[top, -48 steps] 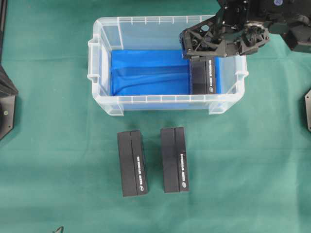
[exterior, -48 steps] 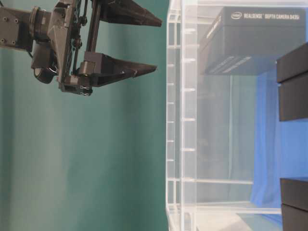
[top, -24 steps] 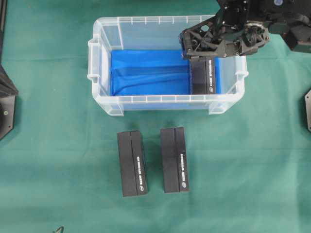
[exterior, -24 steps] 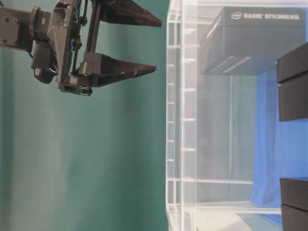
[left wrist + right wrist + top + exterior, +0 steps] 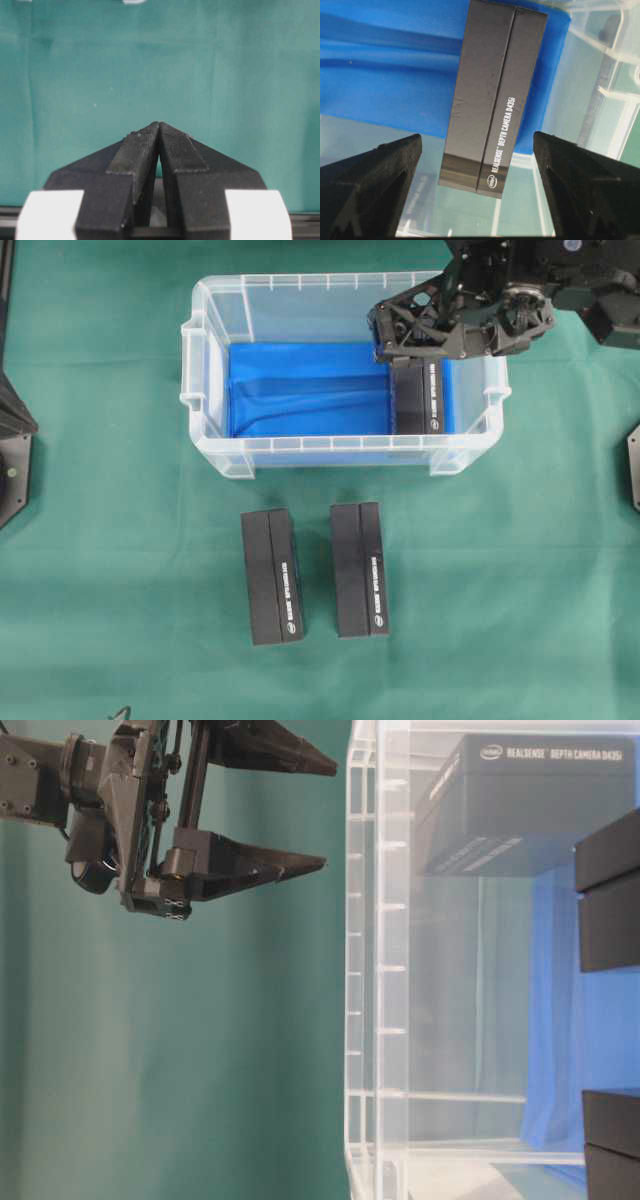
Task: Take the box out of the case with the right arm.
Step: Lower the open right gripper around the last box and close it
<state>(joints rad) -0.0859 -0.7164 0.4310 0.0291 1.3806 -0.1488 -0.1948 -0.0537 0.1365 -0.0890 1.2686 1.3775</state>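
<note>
box [image 5: 492,95] in case [image 5: 215,455] | btwn open right hand [image 5: 477,192] fingers, untouched

case [image 5: 200,360] walls ring box [image 5: 420,400], top open, left floor free

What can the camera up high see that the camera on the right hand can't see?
Only the overhead view shows two black boxes lying on the green cloth, one beside the other, in front of the whole clear case. Only the right wrist view shows the printed label on the box close up, seen between the wide-open fingers. Both show that box inside the case on the blue sheet, below the right gripper.
</note>
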